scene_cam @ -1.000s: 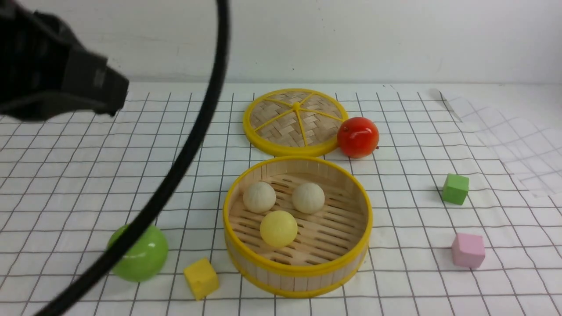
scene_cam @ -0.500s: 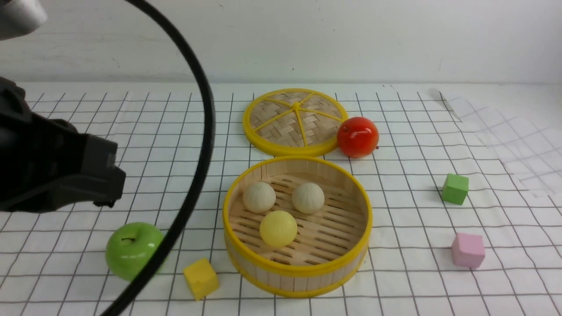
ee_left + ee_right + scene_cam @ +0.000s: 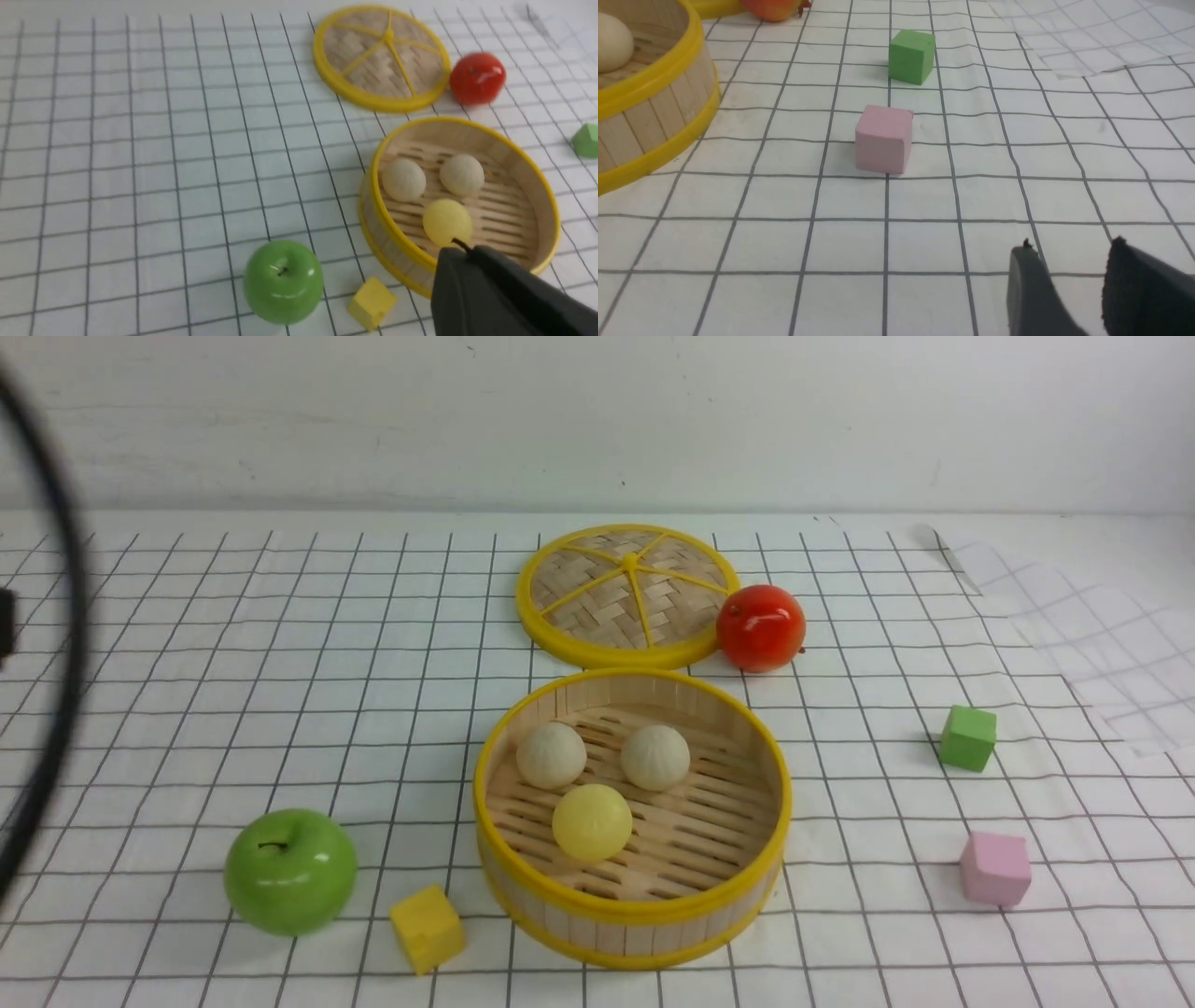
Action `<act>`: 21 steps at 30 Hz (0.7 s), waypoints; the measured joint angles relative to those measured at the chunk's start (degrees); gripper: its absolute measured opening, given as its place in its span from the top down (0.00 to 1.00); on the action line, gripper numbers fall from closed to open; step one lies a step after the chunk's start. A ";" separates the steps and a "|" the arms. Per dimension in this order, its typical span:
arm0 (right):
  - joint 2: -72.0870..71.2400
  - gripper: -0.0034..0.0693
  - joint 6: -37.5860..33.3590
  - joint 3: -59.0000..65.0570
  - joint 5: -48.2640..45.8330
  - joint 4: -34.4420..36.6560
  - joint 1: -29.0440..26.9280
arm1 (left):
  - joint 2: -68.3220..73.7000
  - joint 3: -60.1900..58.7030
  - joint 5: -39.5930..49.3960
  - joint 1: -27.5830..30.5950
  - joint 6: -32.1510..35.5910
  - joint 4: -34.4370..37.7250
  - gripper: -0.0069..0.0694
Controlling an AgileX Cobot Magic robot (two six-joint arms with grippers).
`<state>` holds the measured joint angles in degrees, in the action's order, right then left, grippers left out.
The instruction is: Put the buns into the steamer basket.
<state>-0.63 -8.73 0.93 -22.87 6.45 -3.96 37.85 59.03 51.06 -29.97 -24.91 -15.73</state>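
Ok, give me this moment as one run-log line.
buns: all three inside steamer basket | left claw: shut, empty | right claw: slightly apart, empty | lid: off, behind basket

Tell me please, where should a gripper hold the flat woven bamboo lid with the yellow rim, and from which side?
Probably at the yellow rim of the flat woven bamboo lid, on the edge nearest the robot's left, coming from above. The lid lies flat on the table, so only its thin rim offers a pinch, and the glossy red apple crowds the opposite edge.
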 joint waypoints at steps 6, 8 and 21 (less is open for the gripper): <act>0.00 0.62 0.00 0.00 0.00 0.00 0.00 | -16.76 -16.20 -12.73 7.66 -0.29 0.14 0.93; 0.00 0.62 0.00 0.00 0.00 0.00 0.00 | -20.36 -20.85 -17.70 9.63 -0.29 0.66 0.93; 0.00 0.62 0.00 0.00 0.00 0.00 0.00 | -38.44 -57.40 -35.56 23.65 -0.29 10.83 0.93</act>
<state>-0.63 -8.73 0.93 -22.87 6.45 -3.96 -0.59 1.63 15.50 -6.32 -25.20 -4.90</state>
